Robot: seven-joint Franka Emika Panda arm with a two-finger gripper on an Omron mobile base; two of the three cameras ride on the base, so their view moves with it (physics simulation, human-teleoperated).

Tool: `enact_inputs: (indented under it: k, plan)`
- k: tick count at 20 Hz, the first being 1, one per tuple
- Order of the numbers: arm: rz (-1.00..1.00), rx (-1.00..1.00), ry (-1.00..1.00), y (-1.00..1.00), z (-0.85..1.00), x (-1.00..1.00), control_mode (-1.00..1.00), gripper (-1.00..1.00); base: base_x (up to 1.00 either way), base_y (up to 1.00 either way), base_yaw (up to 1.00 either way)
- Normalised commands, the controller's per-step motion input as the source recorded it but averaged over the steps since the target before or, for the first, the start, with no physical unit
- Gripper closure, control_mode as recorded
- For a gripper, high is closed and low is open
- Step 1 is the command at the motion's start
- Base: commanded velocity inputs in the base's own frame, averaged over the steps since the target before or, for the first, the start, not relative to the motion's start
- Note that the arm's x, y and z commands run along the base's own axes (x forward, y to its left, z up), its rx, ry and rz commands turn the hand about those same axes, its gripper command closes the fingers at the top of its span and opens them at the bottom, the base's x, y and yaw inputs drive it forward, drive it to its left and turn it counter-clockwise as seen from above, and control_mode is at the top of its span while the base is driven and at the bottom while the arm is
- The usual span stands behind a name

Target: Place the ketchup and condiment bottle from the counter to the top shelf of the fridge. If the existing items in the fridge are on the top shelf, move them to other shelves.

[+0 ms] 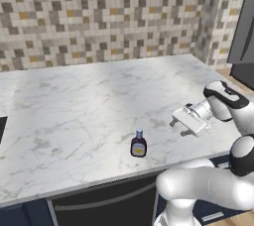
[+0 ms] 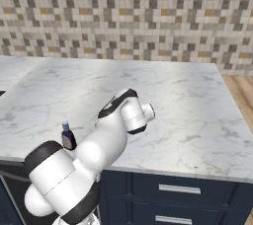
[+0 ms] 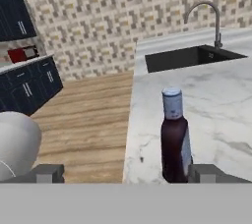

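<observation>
the condiment bottle (image 1: 138,143) stands upright on the marble tabletop (image 1: 89,101), close to its front edge, and the hand (image 1: 182,122) hangs low just to the right of it, turned sideways toward it, with its jaws wide open and nothing between them. in the hand view the bottle (image 3: 174,137) is not centered: it sits near one fingertip (image 3: 209,173), while the other fingertip (image 3: 47,173) is far on the other side, over the wooden floor (image 3: 83,115). i think the main risk is there: if the hand goes forward like this, one finger may hit the bottle body and not pass beside it. the bottle is tall and narrow, so it can tip or slide, and the edge is near, so it could fall off. a close too high, at the thin neck, may also slip.
</observation>
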Motion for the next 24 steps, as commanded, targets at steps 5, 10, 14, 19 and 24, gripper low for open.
enact_inputs:
  k: [5,10,14,19,24]
  plan:
    - [0.01,0.01,-0.17,0.76,-0.42,0.0,-1.0,-1.0,0.0,0.0,0.0]
    - [-0.06,0.0,-0.14,0.76,-0.32,0.16,-1.0,-1.0,0.0,0.0,0.0]
    - [-0.18,0.01,-0.1,0.7,-0.31,0.21,-1.0,-1.0,0.0,0.0,0.0]
    - [-0.21,0.0,-0.04,0.24,-0.22,0.18,-1.0,-1.0,0.0,0.0,0.0]
    - [-0.07,0.02,0.0,0.0,-0.03,0.11,-1.0,-1.0,0.0,0.0,0.0]
